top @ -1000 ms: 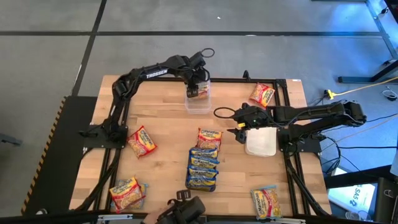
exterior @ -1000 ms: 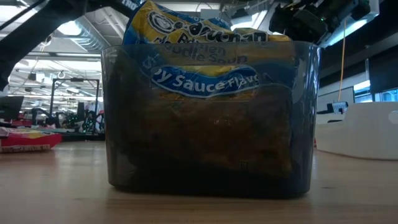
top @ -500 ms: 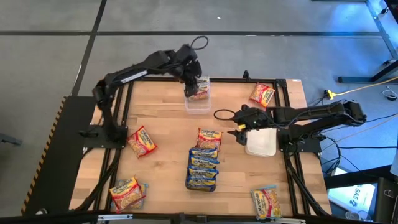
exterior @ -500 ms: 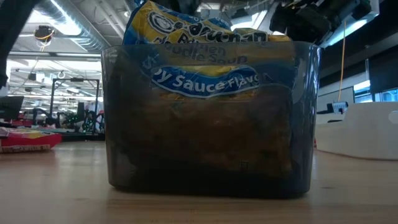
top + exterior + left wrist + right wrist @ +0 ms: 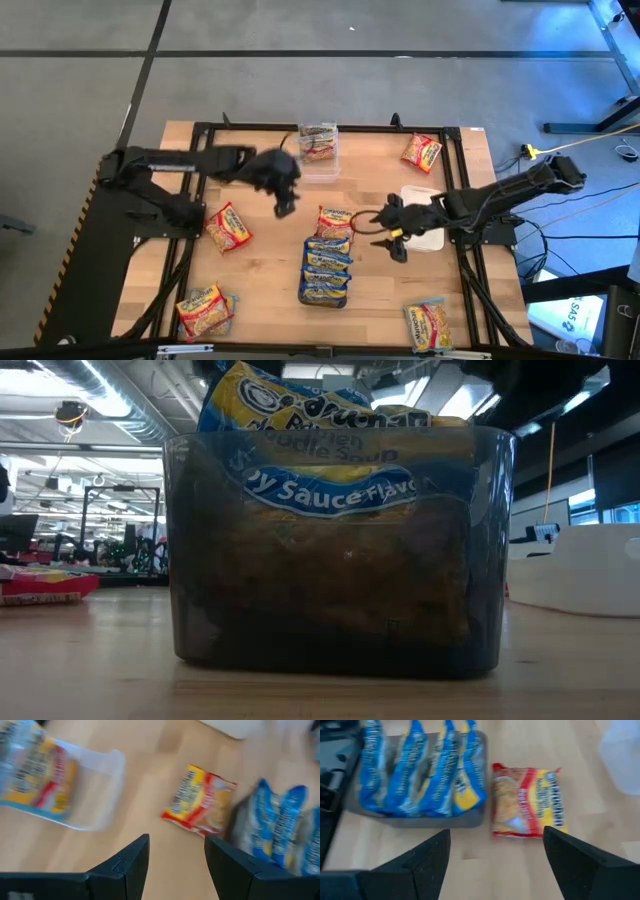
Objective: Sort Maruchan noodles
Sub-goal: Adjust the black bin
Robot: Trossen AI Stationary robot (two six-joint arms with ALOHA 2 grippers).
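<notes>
The Maruchan noodles lie scattered. One red-banded packet (image 5: pixel 337 222) lies flat just beyond the dark grey tray (image 5: pixel 327 296), which holds several blue packets (image 5: pixel 420 775) on edge. Another packet (image 5: pixel 318 143) sits in the clear tub (image 5: pixel 318 165) at the far edge. My left gripper (image 5: pixel 283 193) hovers open between the tub and the red-banded packet (image 5: pixel 200 802), touching nothing. My right gripper (image 5: pixel 393 236) hovers open to the right of that packet (image 5: pixel 527 802), in front of the white tray (image 5: pixel 428 240).
Loose packets lie at the far right (image 5: pixel 421 152), left of centre (image 5: pixel 228 228), near left (image 5: pixel 205 310) and near right (image 5: pixel 428 325). In the low view the dark tray (image 5: pixel 340 550) fills the foreground, with the white tray (image 5: pixel 590 570) to its right.
My left gripper has drawn back from the clear tub toward the table's near left, rising and rolling, and now hangs over bare wood; a packet stays in the tub. My right gripper has swung from over the white tray toward the near edge, closer to the red-banded packet.
</notes>
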